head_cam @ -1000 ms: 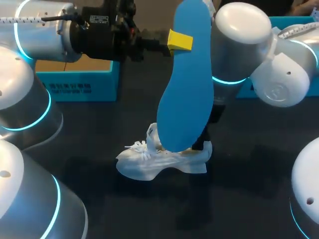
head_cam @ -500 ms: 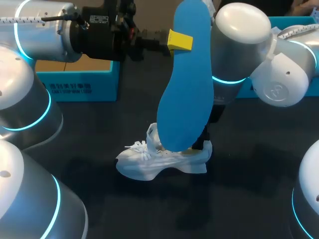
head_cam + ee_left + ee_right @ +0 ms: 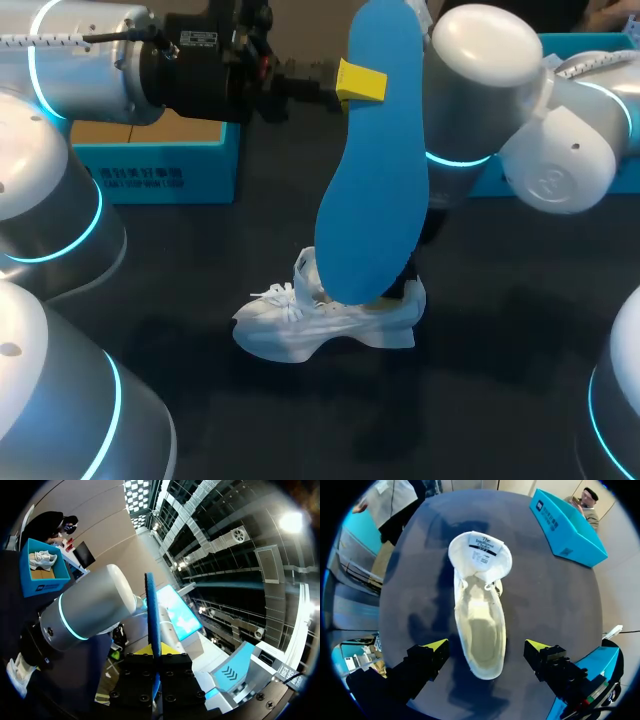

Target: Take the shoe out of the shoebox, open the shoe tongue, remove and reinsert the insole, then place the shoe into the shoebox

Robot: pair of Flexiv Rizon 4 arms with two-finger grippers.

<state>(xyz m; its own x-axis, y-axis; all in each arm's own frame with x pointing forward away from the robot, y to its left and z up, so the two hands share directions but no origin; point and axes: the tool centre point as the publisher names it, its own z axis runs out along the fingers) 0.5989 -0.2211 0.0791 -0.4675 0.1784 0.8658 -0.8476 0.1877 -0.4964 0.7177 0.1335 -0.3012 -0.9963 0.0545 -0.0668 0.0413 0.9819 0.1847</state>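
Holding: my left gripper (image 3: pixel 155 656) clamps the blue insole (image 3: pixel 372 170).
Hovering: right gripper (image 3: pixel 486 646), fingers apart, over the shoe (image 3: pixel 481 625).
Print: tongue label (image 3: pixel 481 549), partly legible.

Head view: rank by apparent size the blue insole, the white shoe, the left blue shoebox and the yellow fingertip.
1. Blue foam insole, held up nearer the camera, which inflates it.
2. White sneaker.
3. Blue cardboard shoebox, partly hidden by the left arm, so unsure against the shoe.
4. Yellow fingertip.
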